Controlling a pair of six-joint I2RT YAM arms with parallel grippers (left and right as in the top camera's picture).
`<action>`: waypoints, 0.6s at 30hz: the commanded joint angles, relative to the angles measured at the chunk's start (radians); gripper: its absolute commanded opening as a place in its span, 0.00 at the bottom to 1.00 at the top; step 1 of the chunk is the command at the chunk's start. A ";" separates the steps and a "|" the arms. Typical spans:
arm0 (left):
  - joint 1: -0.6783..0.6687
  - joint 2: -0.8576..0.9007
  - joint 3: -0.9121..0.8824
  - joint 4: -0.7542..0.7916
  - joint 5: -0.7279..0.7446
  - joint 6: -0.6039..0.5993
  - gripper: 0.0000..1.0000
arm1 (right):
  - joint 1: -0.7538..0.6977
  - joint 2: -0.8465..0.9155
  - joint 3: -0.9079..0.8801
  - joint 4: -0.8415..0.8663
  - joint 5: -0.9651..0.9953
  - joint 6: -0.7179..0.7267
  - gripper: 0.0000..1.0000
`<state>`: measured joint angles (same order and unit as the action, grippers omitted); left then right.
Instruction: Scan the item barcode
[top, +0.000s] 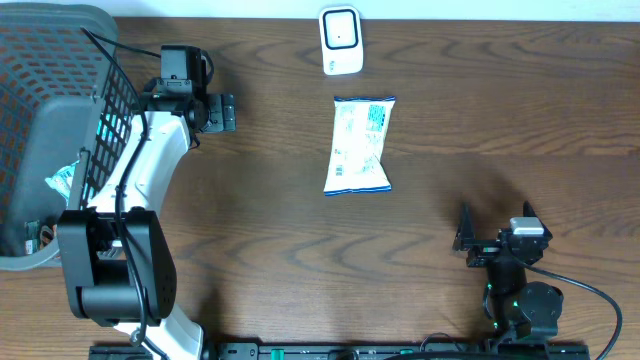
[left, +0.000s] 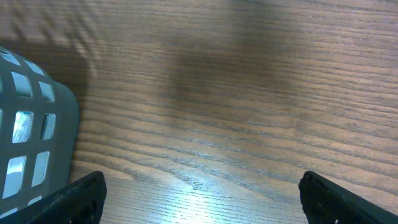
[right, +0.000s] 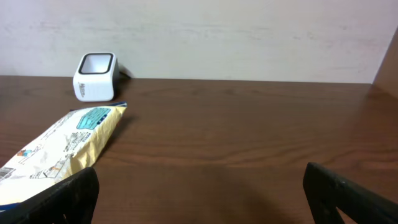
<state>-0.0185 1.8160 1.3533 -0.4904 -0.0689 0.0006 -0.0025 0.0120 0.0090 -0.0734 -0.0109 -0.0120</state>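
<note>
Although the packet (top: 361, 145) lies flat in plain sight near the middle of the table (top: 260, 250), its blue and white print is too small to be read, and a barcode cannot be picked out on the upward face. In the right wrist view the packet's near end is cut off by the picture's edge and by a dark finger (right: 62, 199). The packet is touched by neither arm.

At 12 o'clock from the packet, near the table's far edge and apart from it, a white scanner (top: 341, 41) is seen; its window is visible, but what is shown there cannot be told.

At 9 o'clock from the packet the left gripper (top: 228, 112) is held with its jaws spread wide and nothing between them; only bare wood is seen between its fingertips in the left wrist view. At about 4 o'clock, well apart from the packet, the right gripper (top: 495, 222) is likewise spread wide and empty.

At the far 9 to 10 o'clock edge a grey mesh basket (top: 40, 60) is cut off by the frame and partly covered by the left arm. Bits of blue and white wrapping are glimpsed inside, but they cannot be identified or counted.

Counted on the table: one packet, one scanner, one basket, two grippers.
</note>
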 joint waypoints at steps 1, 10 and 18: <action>0.000 0.001 -0.001 -0.002 0.006 0.003 0.98 | 0.009 -0.005 -0.003 -0.002 0.002 -0.011 0.99; 0.000 0.001 -0.001 -0.002 0.006 0.003 0.98 | 0.009 -0.005 -0.004 -0.002 0.002 -0.011 0.99; 0.000 0.001 -0.001 -0.002 0.006 0.003 0.98 | 0.010 -0.005 -0.003 0.113 -0.218 0.195 0.99</action>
<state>-0.0185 1.8160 1.3533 -0.4904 -0.0689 0.0006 -0.0025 0.0120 0.0071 0.0074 -0.0631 0.0380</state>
